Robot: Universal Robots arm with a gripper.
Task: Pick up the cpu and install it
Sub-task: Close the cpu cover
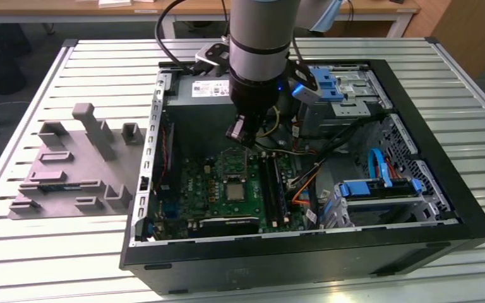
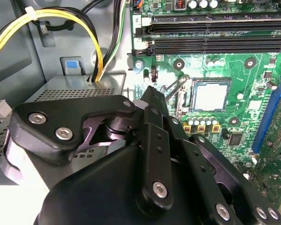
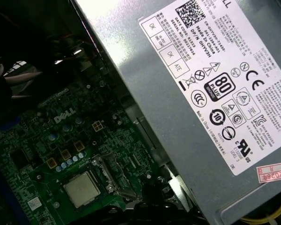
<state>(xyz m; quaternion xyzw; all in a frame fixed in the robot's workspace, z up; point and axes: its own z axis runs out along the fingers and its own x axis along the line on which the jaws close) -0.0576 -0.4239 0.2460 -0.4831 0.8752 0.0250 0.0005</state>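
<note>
In the second wrist view the gripper [image 2: 150,91] is closest to the camera. Its black fingers [image 2: 154,117] come together to one narrow tip, so they are pressed together and nothing sits between them. The tip hangs above the green motherboard [image 2: 253,89], beside the metal lever of the socket, and it does not touch the chip.

The cpu [image 2: 210,95] lies flat in its socket on the motherboard, with the pale silvery top facing up and a dark frame around it. In the first wrist view the cpu [image 3: 81,188] is in the same socket, near the edge of the board that runs along the grey power supply [image 3: 196,93]. In the exterior view the cpu [image 1: 235,190] sits about in the middle of the board, below the gripper [image 1: 238,134].

Behind the socket in the second wrist view run the long black memory slots [image 2: 215,33], and yellow and black cables [image 2: 84,28] bend down to the power supply.

Further out, the exterior view shows the open computer case [image 1: 444,189] lying on the slatted table [image 1: 57,252]. A grey tray [image 1: 65,170] with upright blocks rests on the table just beside the case, on the exterior view's left. The arm [image 1: 259,38] comes down from above into the case.
</note>
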